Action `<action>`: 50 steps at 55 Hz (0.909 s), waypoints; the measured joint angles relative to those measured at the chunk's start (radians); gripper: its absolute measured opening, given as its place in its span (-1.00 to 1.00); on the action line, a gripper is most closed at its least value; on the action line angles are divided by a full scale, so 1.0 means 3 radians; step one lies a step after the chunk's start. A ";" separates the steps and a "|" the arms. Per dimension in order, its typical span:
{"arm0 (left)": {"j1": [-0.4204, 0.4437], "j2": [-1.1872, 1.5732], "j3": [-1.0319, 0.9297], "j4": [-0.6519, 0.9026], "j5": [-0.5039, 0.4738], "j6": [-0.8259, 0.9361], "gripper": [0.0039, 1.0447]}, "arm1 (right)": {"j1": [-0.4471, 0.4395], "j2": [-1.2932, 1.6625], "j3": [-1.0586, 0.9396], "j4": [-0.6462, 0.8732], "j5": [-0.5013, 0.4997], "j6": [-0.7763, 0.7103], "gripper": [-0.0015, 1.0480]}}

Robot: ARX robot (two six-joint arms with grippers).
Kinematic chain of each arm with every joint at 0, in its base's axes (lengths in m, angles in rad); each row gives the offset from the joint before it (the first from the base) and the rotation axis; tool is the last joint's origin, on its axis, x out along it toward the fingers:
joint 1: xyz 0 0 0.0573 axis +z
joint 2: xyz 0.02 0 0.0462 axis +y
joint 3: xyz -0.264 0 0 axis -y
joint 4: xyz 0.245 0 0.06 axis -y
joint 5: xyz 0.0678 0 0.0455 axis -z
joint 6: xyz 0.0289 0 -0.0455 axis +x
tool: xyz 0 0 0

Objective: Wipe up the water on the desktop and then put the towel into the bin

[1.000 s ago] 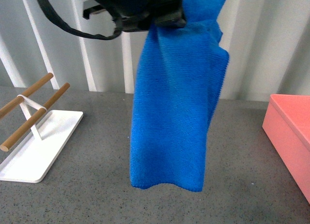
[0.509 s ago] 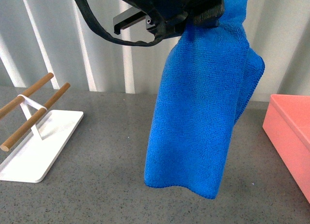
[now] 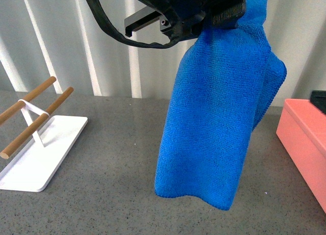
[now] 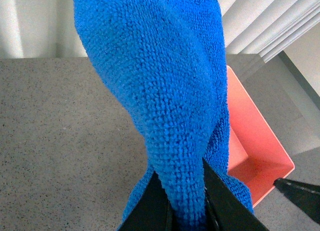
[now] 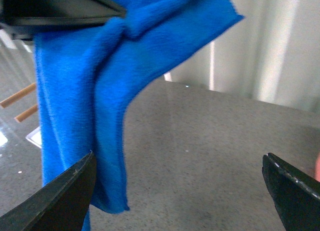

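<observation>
Two fingers of the left gripper (image 4: pixel 187 213) are clamped on the top of the towel (image 3: pixel 214 128), which hangs full length over the desktop (image 3: pixel 112 194), between the white tray (image 3: pixel 51 153) and the bin (image 3: pixel 305 143), nearer the bin. Off to the side, the right gripper (image 5: pixel 182 191) has its fingers spread wide, holding nothing

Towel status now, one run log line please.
towel: hanging | left gripper: shut on towel | right gripper: open, empty | bin: towel not in yet
</observation>
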 joint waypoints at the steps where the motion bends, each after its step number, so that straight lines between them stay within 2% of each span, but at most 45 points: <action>1: 0.0000 -0.0006 0.0000 -0.0004 0.0000 -0.0011 -0.90 | 0.0029 0.0017 0.0000 0.0019 0.0003 0.0000 0.87; 7: -0.0003 -0.0015 0.0010 -0.0025 0.0001 -0.0043 -0.90 | 0.0289 0.0229 -0.0003 0.0249 0.0079 -0.0093 0.87; 16: -0.0015 -0.0022 0.0038 -0.0038 0.0017 -0.0109 -0.90 | 0.0519 0.0552 -0.0004 0.0540 0.0081 -0.0254 0.87; 30: -0.0064 -0.0024 0.0060 -0.0069 0.0051 -0.0200 -0.90 | 0.0698 0.0903 0.0070 0.0872 -0.0097 -0.0364 0.87; 36: -0.0081 -0.0025 0.0060 -0.0069 0.0052 -0.0211 -0.90 | 0.0721 0.1043 0.0219 0.0917 -0.0042 -0.0429 0.86; 50: -0.0085 -0.0034 0.0064 -0.0080 0.0052 -0.0225 -0.90 | 0.0726 0.1086 0.0439 0.0924 0.0079 -0.0435 0.17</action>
